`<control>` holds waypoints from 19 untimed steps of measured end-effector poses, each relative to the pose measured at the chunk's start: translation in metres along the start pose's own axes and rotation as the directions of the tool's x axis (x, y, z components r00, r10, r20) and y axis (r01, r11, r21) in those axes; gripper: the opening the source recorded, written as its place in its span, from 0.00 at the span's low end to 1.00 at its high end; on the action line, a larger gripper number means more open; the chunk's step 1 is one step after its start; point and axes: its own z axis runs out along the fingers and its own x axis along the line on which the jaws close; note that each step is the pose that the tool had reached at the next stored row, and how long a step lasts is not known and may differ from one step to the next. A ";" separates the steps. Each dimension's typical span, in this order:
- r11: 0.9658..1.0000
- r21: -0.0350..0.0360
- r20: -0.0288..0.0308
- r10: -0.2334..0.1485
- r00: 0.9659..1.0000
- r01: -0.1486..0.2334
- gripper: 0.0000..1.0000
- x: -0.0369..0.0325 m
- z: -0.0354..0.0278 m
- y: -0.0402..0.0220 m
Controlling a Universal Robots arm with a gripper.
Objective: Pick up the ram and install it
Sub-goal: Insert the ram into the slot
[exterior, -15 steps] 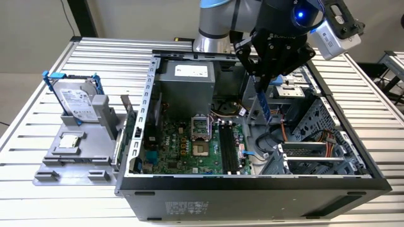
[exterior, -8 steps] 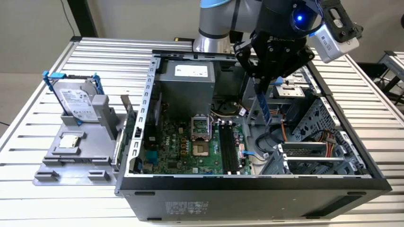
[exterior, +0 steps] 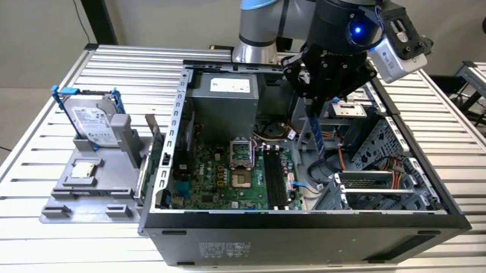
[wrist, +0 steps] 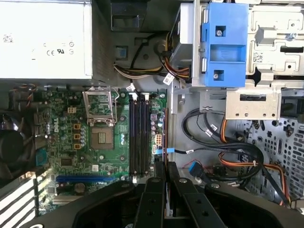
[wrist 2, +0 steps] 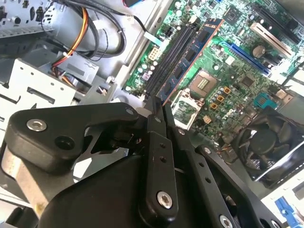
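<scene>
The ram (exterior: 317,129) is a thin blue-green stick hanging edge-down from my gripper (exterior: 325,101), which is shut on its upper end above the open computer case (exterior: 304,219). In the second wrist view the ram (wrist 2: 191,58) reaches out from the gripper (wrist 2: 158,102) over the motherboard. It is edge-on in the first wrist view, where the ram (wrist: 166,135) runs from the gripper (wrist: 166,167) alongside the black memory slots (wrist: 138,135). It hovers slightly to the exterior view's right of those slots (exterior: 277,179), apart from them.
A silver hard drive with blue rails (exterior: 95,120) stands on a grey holder at the exterior view's left. Inside the case sit the power supply (exterior: 224,94), CPU socket (exterior: 241,181), a fan (wrist 2: 266,142), loose cables (exterior: 342,165) and a blue drive bracket (wrist: 225,42).
</scene>
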 end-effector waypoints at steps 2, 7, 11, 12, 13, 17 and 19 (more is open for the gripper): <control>1.000 0.000 0.000 0.012 1.000 -0.012 0.00 -0.0002 0.0016 0.0000; 1.000 0.000 0.000 0.016 1.000 -0.016 0.00 -0.0006 0.0053 0.0003; 1.000 0.000 0.000 0.016 1.000 -0.016 0.00 -0.0008 0.0080 0.0004; 1.000 0.001 0.000 0.016 1.000 -0.016 0.00 -0.0008 0.0086 0.0004; 1.000 0.001 0.000 0.017 1.000 -0.017 0.00 -0.0008 0.0092 0.0004; 1.000 0.000 0.000 0.018 1.000 -0.018 0.00 -0.0010 0.0123 0.0005; 1.000 0.001 0.000 0.019 1.000 -0.019 0.00 -0.0015 0.0137 0.0005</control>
